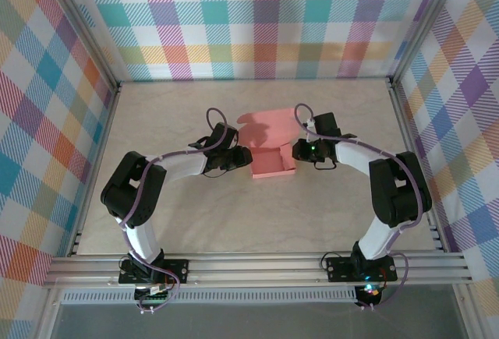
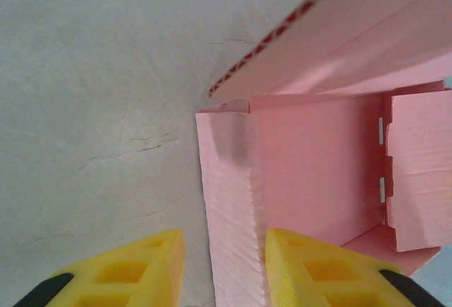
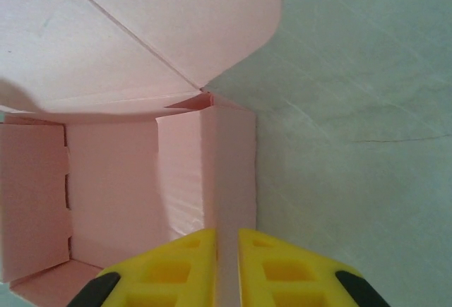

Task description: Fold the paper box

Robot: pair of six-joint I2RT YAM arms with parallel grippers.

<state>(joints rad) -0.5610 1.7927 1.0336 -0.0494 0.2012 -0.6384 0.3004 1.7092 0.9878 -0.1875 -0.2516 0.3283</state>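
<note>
Salmon-pink card: the paper box (image 1: 273,165) sits at the middle of the table (image 1: 195,222), lid open. The right gripper (image 3: 227,233) straddles its right side wall. The left gripper (image 2: 224,235) straddles the left wall, jaws parted, outer finger clear of the card.

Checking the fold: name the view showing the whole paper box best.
Top external: the whole paper box, lid open, is in frame. Wrist views crop it to one side wall, the interior and part of the lid.
</note>
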